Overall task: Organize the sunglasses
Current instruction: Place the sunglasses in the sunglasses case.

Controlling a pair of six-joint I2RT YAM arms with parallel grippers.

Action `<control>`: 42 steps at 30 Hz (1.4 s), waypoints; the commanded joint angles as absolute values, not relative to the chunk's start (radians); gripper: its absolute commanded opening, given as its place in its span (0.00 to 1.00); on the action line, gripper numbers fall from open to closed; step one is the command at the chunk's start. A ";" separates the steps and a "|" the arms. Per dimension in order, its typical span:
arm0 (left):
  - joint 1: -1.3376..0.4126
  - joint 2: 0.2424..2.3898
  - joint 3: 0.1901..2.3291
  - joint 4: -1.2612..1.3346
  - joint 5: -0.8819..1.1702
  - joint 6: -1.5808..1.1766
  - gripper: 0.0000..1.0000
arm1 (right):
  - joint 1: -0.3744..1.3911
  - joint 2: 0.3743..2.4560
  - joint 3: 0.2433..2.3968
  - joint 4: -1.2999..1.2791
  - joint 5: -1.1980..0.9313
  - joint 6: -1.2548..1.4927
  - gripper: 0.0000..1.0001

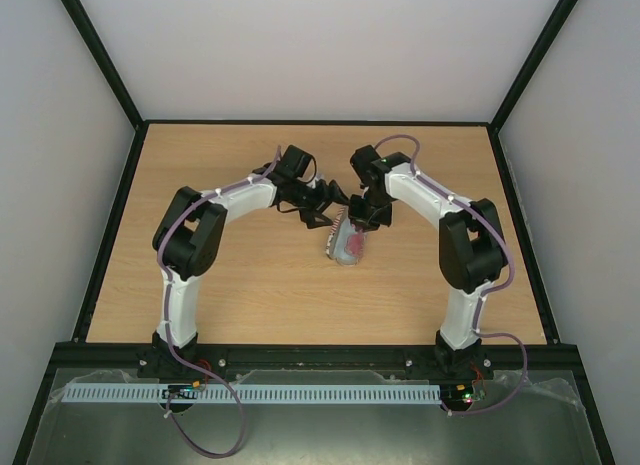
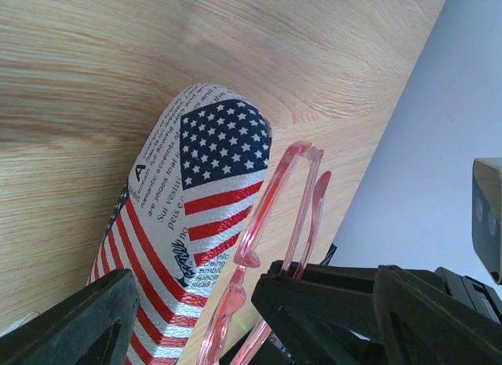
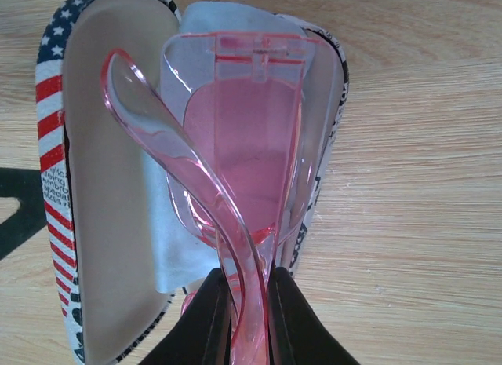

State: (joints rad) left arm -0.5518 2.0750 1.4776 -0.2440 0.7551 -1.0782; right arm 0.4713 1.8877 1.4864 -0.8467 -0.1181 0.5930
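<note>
The right wrist view shows the grip. The right gripper (image 3: 249, 310) has its two black fingers (image 3: 210, 322) pressed together on the small sunglasses with a thin translucent red-pink frame and red-tinted lenses (image 3: 251, 145). They stand folded straight ahead of the fingertips, one slim temple arm curving off to the left. Beyond them lies the oblong flag-patterned case (image 3: 53, 169), open. Its plain beige lining faces the camera, and a light-blue cloth (image 3: 174, 255) lies inside it, on the pale wooden table (image 3: 423, 184).

The left wrist view shows the outside of the case (image 2: 208, 184) instead: stars, stripes and printed text. The left gripper (image 2: 192, 302) is spread wide, and the case and the pink frame of the sunglasses (image 2: 246, 258) run down between its black fingers (image 2: 78, 322). Whether either finger touches the case cannot be told, since the lower edge cuts them off.

From above, the left gripper (image 1: 322, 207) and right gripper (image 1: 360, 223) meet over the case (image 1: 340, 247) at mid-table. There the sunglasses are only a pink smear, and the fingertips are too small to make out. In the right wrist view, the lower ends of the sunglasses are hidden behind the fingers.
</note>
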 commanded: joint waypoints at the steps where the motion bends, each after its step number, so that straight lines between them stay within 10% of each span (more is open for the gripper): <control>1: -0.564 2.030 1.462 -0.224 0.770 -1.098 0.84 | 0.476 1.913 1.485 -0.872 -0.118 0.618 0.01; 42: -0.587 1.975 1.362 -0.126 0.805 -1.149 0.85 | 0.477 2.009 1.483 -0.824 -0.091 0.700 0.01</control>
